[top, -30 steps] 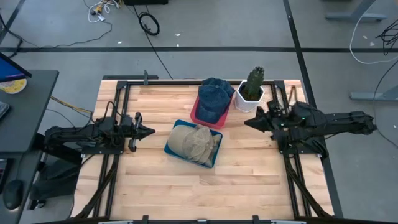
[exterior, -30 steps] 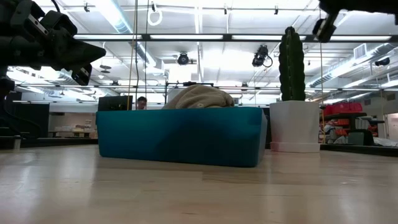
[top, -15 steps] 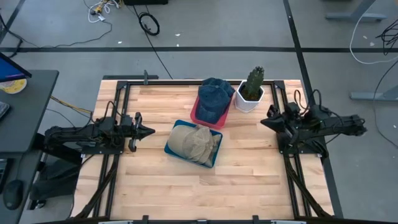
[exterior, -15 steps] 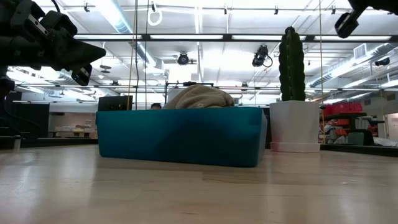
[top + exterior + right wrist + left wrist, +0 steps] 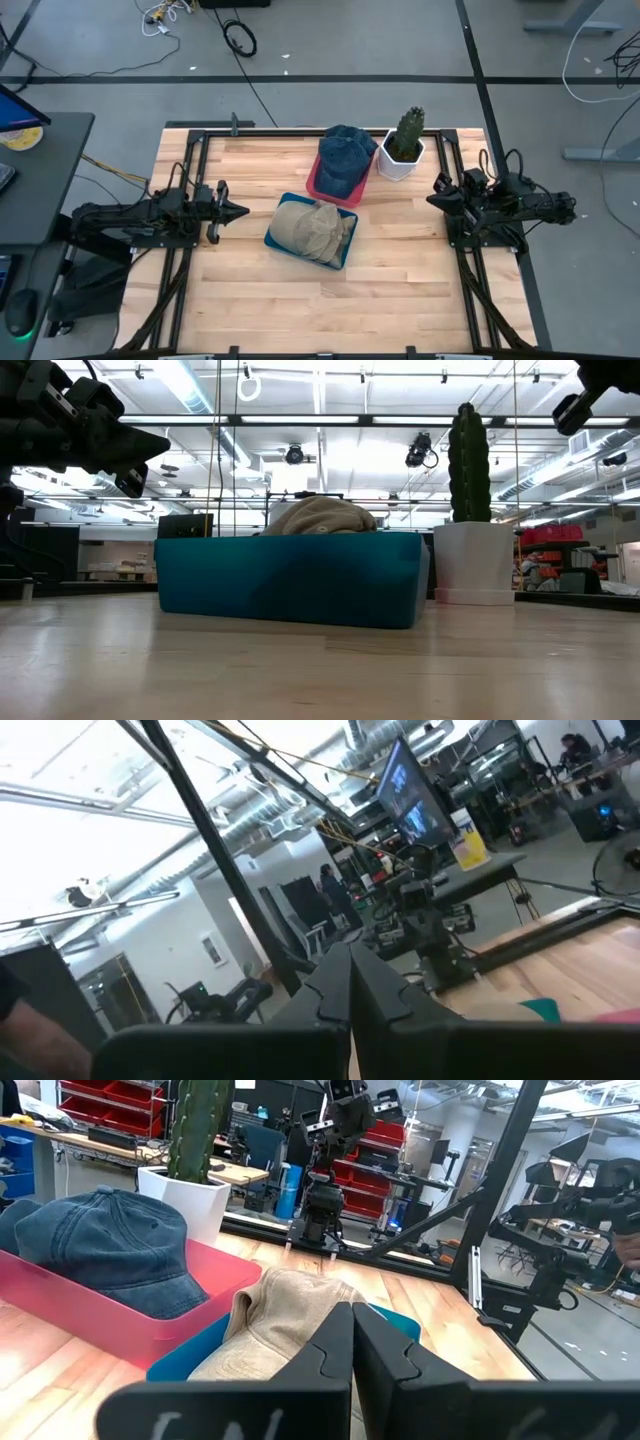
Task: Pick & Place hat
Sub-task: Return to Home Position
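High view: blue cap [image 5: 345,152] sat in red bin [image 5: 325,195]; brown cap [image 5: 312,228] in blue bin [image 5: 285,247]. Left hand [image 5: 240,211] hovered near table [image 5: 300,300] left edge, right hand [image 5: 432,198] near right edge. Both hands were narrow, fingers pressed together.

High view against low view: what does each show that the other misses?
Only the high view shows the dark blue denim cap lying in the shallow red plastic bin, and the whole wooden table. Only the low view shows the lit ceiling of the room behind. Both show the tan fabric cap in the blue plastic bin, the green cactus in its white pot, the left hand at the table's left side and the right hand at its right, both held above the wood.
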